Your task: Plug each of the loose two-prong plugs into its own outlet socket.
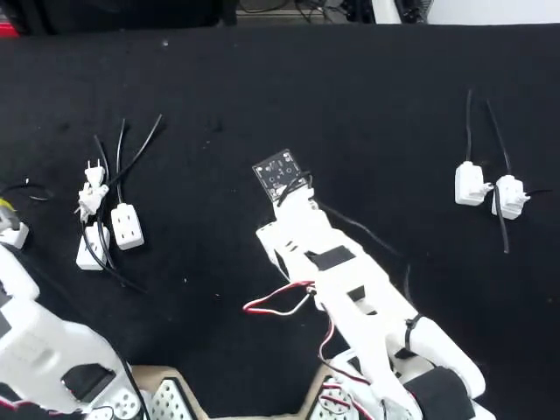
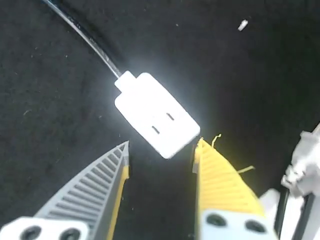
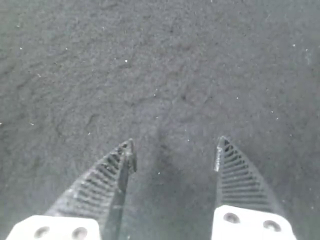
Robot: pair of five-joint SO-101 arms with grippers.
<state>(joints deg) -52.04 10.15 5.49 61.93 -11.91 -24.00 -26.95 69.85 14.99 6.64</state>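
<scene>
Left gripper stands spread, holding nothing, a white socket just off its tips. Right gripper is likewise spread over black cloth. From above, two loose plugs and two sockets lie at nine o'clock, another white pair at three.

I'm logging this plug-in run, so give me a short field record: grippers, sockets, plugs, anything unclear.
left gripper: open, tips flanking one end of a white socket, slots facing the camera
right gripper: open, above bare black cloth
left cluster: two sockets side by side, two loose plugs beside them, cords crossing
right pair: two white corded pieces touching
unclear: whether the right pair is mated
</scene>
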